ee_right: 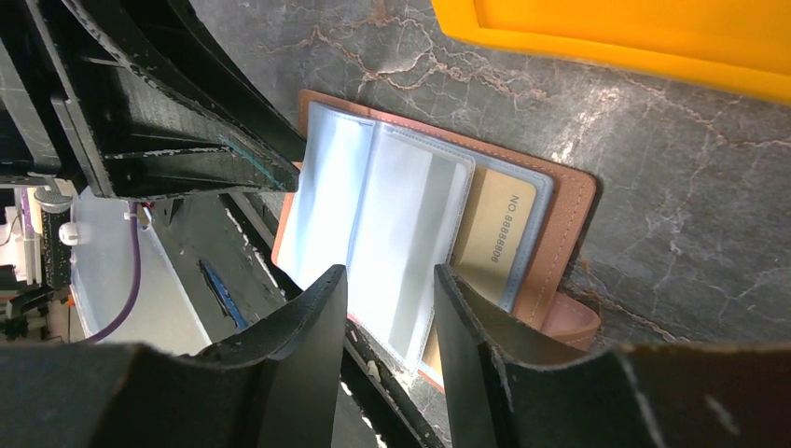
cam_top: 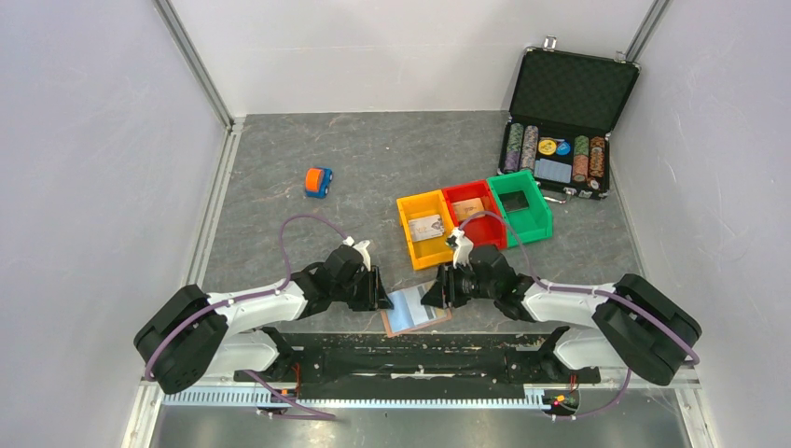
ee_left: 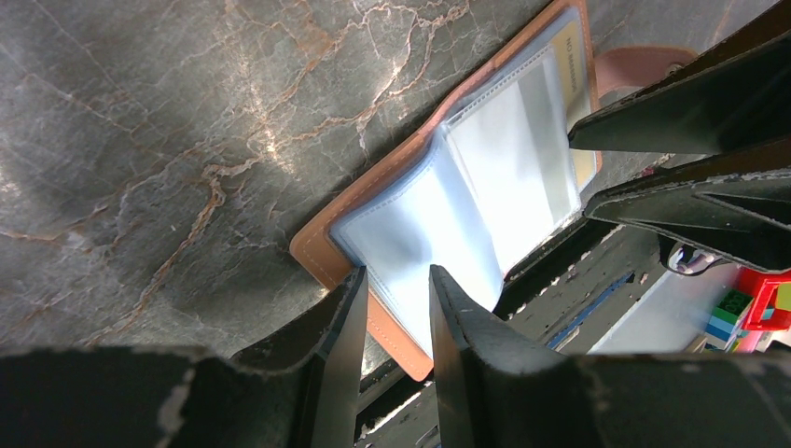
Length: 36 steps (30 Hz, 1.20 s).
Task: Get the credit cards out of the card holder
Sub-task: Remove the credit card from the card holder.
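Observation:
The card holder lies open at the table's front edge, brown leather with pale blue-grey pockets; its near side juts over the black rail. A yellow-orange credit card sits in a pocket on its right half and also shows in the left wrist view. My left gripper is at the holder's left edge, jaws open around the pocket pages. My right gripper is at the right edge, jaws open above the pages. Neither holds a card.
Yellow, red and green bins stand just behind the holder; a card lies in the yellow bin and one in the red. An open black chip case is at back right. A small orange-blue toy is at centre left.

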Motion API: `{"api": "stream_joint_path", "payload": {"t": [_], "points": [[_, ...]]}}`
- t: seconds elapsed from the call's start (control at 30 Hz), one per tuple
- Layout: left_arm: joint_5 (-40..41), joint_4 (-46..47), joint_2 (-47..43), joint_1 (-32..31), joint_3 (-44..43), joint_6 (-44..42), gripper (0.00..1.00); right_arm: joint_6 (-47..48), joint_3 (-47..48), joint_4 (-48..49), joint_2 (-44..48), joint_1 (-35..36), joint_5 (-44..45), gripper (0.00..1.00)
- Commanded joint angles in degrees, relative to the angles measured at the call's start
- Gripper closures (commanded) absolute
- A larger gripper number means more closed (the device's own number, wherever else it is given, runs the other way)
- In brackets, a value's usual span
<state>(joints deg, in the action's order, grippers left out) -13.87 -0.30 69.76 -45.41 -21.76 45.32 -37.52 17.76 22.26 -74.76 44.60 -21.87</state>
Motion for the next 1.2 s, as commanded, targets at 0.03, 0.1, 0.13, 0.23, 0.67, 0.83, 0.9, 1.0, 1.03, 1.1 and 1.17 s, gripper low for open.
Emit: {"api": "stream_joint_path", "payload": {"t": [0.03, 0.1, 0.13, 0.23, 0.67, 0.83, 0.9, 1.0, 1.03, 1.1, 1.17], "points": [[2.35, -0.75, 0.88, -0.20, 0.58, -2.05, 0.62, -0.81, -0.02, 4.63, 2.55, -0.30, -3.07, 0.59], [2.35, -0.74, 0.90, -0.20, 0.58, -2.07, 0.62, -0.69, 0.08, 4.64, 2.95, -0.40, -3.03, 0.58], [2.35, -0.80, 0.83, -0.19, 0.58, -2.08, 0.62, -0.71, 0.08, 4.63, 3.00, -0.39, -3.13, 0.59], [2.32, -0.67, 0.83, -0.21, 0.58, -1.99, 0.62, -0.78, 0.19, 4.71, 2.87, -0.39, -3.86, 0.59], [2.18, -0.72, -0.05, -0.20, 0.58, -1.46, 0.62, -3.61, -0.07, 9.18, 1.77, -0.25, -7.13, 0.59], [1.98, -0.73, -0.14, -0.21, 0.49, -1.11, 0.62, -4.84, 0.01, 11.09, 0.69, 0.61, -7.66, 0.59], [1.91, -0.80, -0.36, -0.16, 0.49, -0.95, 0.62, -5.24, 0.28, 11.72, 0.09, 1.14, -7.59, 0.59], [1.80, -0.96, -0.97, -0.21, 0.41, -0.46, 0.61, -5.97, 0.67, 12.74, -1.17, 1.95, -7.50, 0.59], [1.87, -1.10, -1.26, -0.18, 0.40, -0.32, 0.61, -6.28, 0.92, 13.07, -1.69, 2.29, -7.42, 0.59], [2.25, -1.46, -1.88, -0.20, 0.40, 0.07, 0.61, -6.64, 1.58, 13.63, -2.57, 3.00, -7.33, 0.59], [3.28, -2.48, -2.87, -0.12, 0.34, 0.38, 0.61, -6.85, 2.24, 13.82, -3.40, 3.73, -7.10, 0.59]]}}
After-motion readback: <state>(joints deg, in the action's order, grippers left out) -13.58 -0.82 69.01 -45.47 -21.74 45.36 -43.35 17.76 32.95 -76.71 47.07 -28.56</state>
